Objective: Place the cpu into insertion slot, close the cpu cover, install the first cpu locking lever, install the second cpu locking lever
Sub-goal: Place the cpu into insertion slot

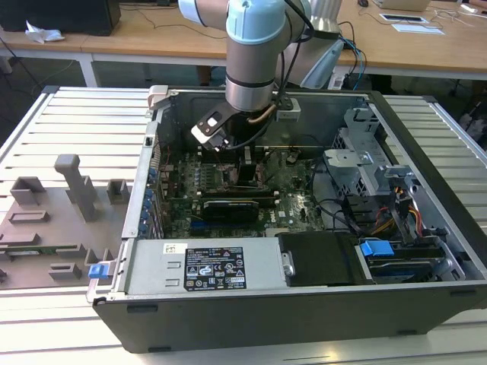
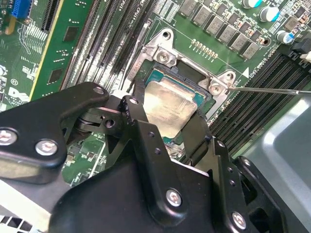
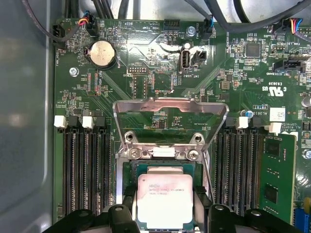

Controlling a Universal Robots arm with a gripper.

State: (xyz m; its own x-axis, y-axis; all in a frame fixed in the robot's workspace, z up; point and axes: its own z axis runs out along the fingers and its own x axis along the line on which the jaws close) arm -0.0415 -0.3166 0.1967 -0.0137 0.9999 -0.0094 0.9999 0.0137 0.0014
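The cpu (image 3: 165,199), a square chip with a dull silver top, sits between the black fingers (image 3: 121,216) of my gripper (image 3: 165,221), which is shut on its two opposite edges. In the second wrist view the cpu (image 2: 167,104) hangs tilted just over the insertion slot (image 2: 163,76), whose dark rim shows past its far edge. The cpu cover (image 3: 170,104), a silver frame with a large window, stands swung up behind the slot (image 3: 163,168). A thin wire locking lever (image 2: 272,90) sticks out beside the socket. In the exterior view the gripper (image 1: 247,171) reaches down into the open computer case.
Black memory slots (image 3: 82,174) flank the socket on both sides, and a green card (image 3: 277,179) stands close by. The case wall (image 1: 144,190), a drive cage (image 1: 365,160) and the power supply (image 1: 202,266) ring the motherboard. Grey fixtures (image 1: 76,182) stand on the table outside.
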